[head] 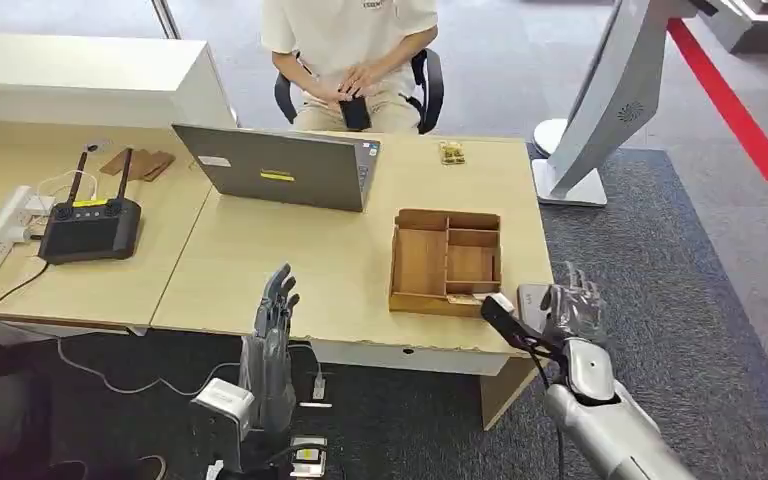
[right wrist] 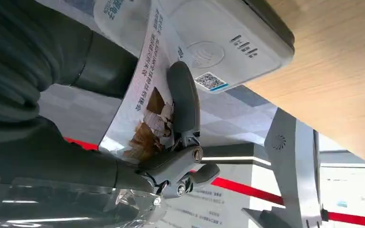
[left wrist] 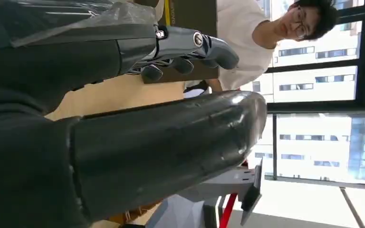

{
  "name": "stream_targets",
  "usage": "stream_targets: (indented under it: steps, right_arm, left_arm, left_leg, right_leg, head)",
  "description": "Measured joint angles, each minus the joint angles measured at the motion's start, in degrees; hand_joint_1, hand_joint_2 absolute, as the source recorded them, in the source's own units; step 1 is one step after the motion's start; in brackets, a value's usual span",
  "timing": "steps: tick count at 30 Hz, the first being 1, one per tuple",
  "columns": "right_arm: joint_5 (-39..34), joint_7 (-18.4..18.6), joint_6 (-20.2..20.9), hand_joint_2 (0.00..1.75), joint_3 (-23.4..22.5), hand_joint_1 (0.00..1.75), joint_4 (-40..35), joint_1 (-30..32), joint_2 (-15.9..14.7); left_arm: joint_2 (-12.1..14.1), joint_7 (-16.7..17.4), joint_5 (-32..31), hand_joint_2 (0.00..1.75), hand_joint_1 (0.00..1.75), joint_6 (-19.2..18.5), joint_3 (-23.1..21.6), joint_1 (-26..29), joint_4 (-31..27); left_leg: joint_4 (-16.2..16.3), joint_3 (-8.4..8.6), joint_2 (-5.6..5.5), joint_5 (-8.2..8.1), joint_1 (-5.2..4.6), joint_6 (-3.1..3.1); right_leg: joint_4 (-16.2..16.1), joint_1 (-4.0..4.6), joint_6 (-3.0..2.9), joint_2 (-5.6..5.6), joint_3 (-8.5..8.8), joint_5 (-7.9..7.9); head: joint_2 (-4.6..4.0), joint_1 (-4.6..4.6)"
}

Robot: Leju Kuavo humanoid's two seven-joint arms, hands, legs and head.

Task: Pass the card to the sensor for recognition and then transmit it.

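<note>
My right hand is at the table's right front corner and holds the card, a white card with a printed picture and text. One dark finger presses across the card's face. The card's edge lies against the white sensor, a rounded box with a wave mark and a QR sticker, which sits at the table's edge. My left hand stands upright at the table's front edge, its fingers straight and apart, holding nothing.
A wooden compartment tray stands just left of the sensor. Behind it are a grey laptop and a seated person holding a phone. A black controller and a power strip lie far left. A white stand rises at right.
</note>
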Motion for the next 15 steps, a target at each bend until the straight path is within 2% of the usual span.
stream_targets:
  steps: [9, 13, 15]
  right_arm:
    - [-0.2, 0.0, -0.4, 1.75, -0.1, 1.75, 1.2, -0.3, 0.1]
    - [-1.0, -0.7, -4.5, 1.75, -1.1, 1.75, 1.5, -0.4, 0.1]
    - [-0.6, -0.2, -4.5, 1.75, -1.3, 1.75, 0.2, -0.1, 0.0]
  left_arm:
    - [0.0, 0.0, 0.0, 0.0, 0.0, 0.0, 0.0, 0.0, 0.0]
    - [0.0, 0.5, 0.0, 0.0, 0.0, 0.0, 0.0, -0.2, 0.0]
    - [0.0, 0.6, 0.1, 0.0, 0.0, 0.0, -0.1, -0.3, 0.0]
  left_leg:
    - [0.0, 0.08, 0.01, 0.0, 0.0, 0.0]
    - [0.0, 0.05, 0.0, 0.04, 0.0, 0.05]
    - [0.0, 0.01, 0.0, 0.04, 0.0, 0.06]
  right_leg:
    - [0.0, 0.0, 0.01, 0.0, 0.07, 0.01]
    - [0.0, -0.01, 0.04, 0.0, 0.07, 0.05]
    - [0.0, -0.01, 0.04, 0.0, 0.03, 0.05]
  head:
    - [0.0, 0.0]
    - [0.0, 0.0]
    - [0.0, 0.0]
